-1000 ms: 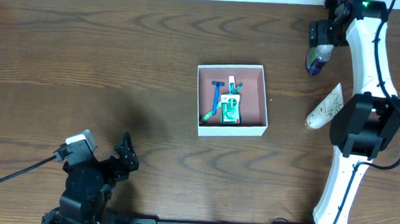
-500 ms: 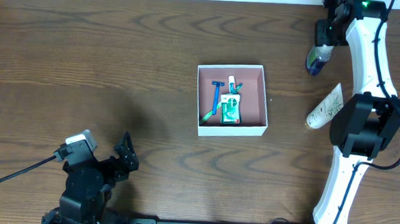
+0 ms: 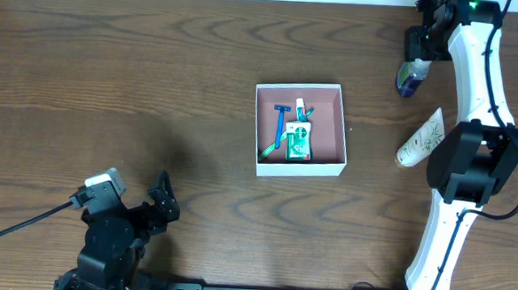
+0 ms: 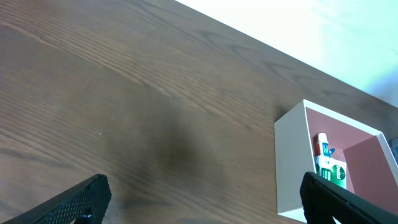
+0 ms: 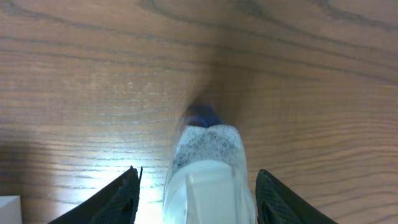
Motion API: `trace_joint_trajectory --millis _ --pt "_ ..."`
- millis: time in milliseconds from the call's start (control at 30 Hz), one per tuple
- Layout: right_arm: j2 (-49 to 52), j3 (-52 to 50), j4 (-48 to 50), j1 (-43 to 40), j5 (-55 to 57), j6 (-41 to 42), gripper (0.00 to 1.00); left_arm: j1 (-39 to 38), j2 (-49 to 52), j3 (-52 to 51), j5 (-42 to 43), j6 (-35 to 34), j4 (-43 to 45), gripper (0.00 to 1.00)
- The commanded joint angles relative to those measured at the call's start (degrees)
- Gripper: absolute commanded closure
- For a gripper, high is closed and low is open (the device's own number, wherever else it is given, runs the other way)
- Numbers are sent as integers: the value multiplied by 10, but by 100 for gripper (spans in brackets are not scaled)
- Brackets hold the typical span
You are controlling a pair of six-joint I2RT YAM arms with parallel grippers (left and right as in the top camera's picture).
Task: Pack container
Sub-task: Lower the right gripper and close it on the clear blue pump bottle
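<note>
The right gripper (image 5: 198,180) has its jaws part open and closing, straddling a small clear plastic bottle with a dark blue cap (image 5: 208,155). A strip of dark wood-grain table (image 3: 111,84) shows between the bottle and one finger. At the other finger I cannot tell whether there is contact. Nothing is clasped.

The danger, as I judge it, lies in the closing. The bottle is round, stands upright and sits off-centre between the fingers, so the nearer finger could nudge it over or pinch it askew. It might then slip out during the carry.

This happens up and to the right of the container (image 3: 299,169), a square shallow box with white walls and a pink-brown inside, and well apart from it. The box already holds a blue razor (image 3: 281,121) and a green-and-white toothpaste tube (image 3: 299,140), so a careless drop could land on them. A white squeeze tube with green print (image 3: 419,140) lies right of the container, near the arm. The left gripper (image 4: 205,190) hangs below and left of the container, jaws released and holding nothing.
</note>
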Motion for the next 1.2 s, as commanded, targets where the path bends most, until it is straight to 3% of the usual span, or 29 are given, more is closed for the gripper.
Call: trace_joint_trajectory --millis 0,267,1167 --pt "-3 34 -9 -2 -6 9 43 2 -3 0 -5 -5 1 2" --pt "-3 80 -49 -2 -7 9 44 2 -3 0 -5 -5 1 2" --pt "-3 73 -66 -17 -11 21 45 2 -3 0 -5 -5 1 2"
